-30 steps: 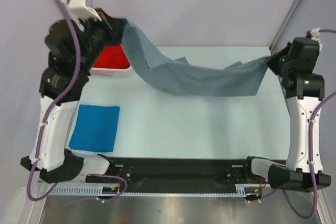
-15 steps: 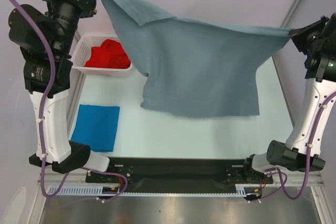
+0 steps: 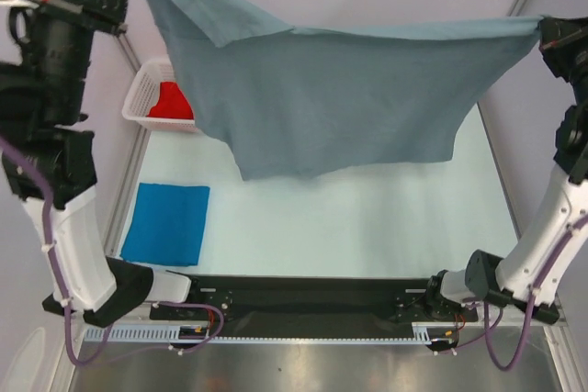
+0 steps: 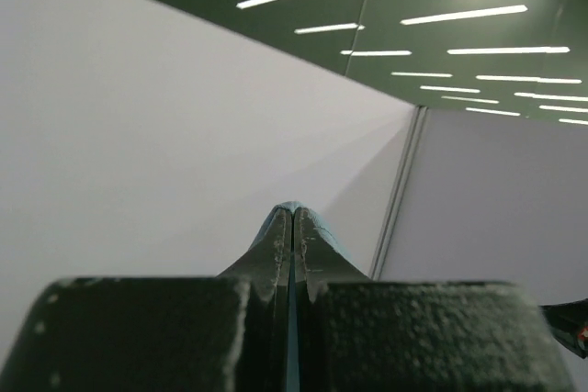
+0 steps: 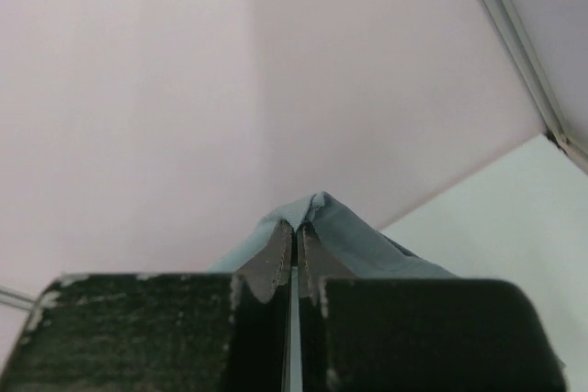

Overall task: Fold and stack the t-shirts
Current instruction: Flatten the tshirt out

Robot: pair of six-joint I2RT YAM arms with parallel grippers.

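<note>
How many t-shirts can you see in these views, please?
3. The grey t-shirt hangs stretched between the left gripper and right gripper; the blue t-shirt lies folded on the table, near left; the red t-shirt sits in the white basket, possibly hiding others.

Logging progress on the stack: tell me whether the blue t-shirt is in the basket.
No, the blue t-shirt lies folded flat on the table, apart from the white basket.

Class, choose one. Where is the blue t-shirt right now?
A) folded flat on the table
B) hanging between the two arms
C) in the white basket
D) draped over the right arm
A: the blue t-shirt lies folded flat on the table; the grey t-shirt is the one held aloft.
</note>
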